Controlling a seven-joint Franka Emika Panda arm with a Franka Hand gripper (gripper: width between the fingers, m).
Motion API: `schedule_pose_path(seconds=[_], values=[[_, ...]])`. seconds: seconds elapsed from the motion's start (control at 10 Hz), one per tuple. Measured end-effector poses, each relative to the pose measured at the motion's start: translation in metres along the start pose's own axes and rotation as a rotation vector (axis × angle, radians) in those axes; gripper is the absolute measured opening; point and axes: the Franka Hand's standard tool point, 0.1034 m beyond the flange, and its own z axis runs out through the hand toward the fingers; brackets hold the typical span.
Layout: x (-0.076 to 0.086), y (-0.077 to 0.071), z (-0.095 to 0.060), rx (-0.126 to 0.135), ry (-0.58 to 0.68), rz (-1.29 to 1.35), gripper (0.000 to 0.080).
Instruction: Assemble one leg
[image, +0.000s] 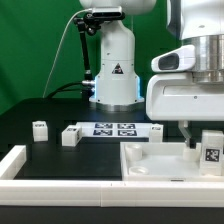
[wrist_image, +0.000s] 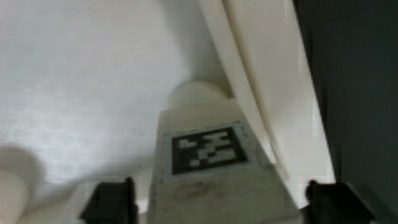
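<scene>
My gripper (image: 201, 140) is low over the right part of the large white panel (image: 150, 160). It is closing on a leg (image: 211, 152), a chunky white post with a black-and-white tag facing the exterior view. In the wrist view the leg (wrist_image: 215, 140) fills the gap between the two dark fingers (wrist_image: 114, 200), tag side up, and points away from my gripper (wrist_image: 222, 203) over the white panel (wrist_image: 71, 90), next to the panel's raised edge (wrist_image: 267, 90). The leg's lower end is hidden, so whether it touches the panel cannot be told.
Two more white legs (image: 40, 130) (image: 70, 135) stand on the black table at the exterior view's left. The marker board (image: 115, 128) lies behind the panel. A white rail (image: 20, 165) runs along the front left. The robot base (image: 112, 65) stands at the back.
</scene>
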Motion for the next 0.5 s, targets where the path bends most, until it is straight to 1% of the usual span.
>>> schedule_pose_path(seconds=[0.1, 0.2, 0.4, 0.5], values=[[0.0000, 0.0001, 0.0000, 0.000, 0.000, 0.000, 0.0430], [0.0000, 0.0001, 0.0000, 0.001, 0.000, 0.010, 0.0291], [0.0008, 0.0010, -0.0001, 0.002, 0.001, 0.043, 0.0291], [0.0053, 0.0046, -0.0009, 0.012, 0.014, 0.133, 0.0291]])
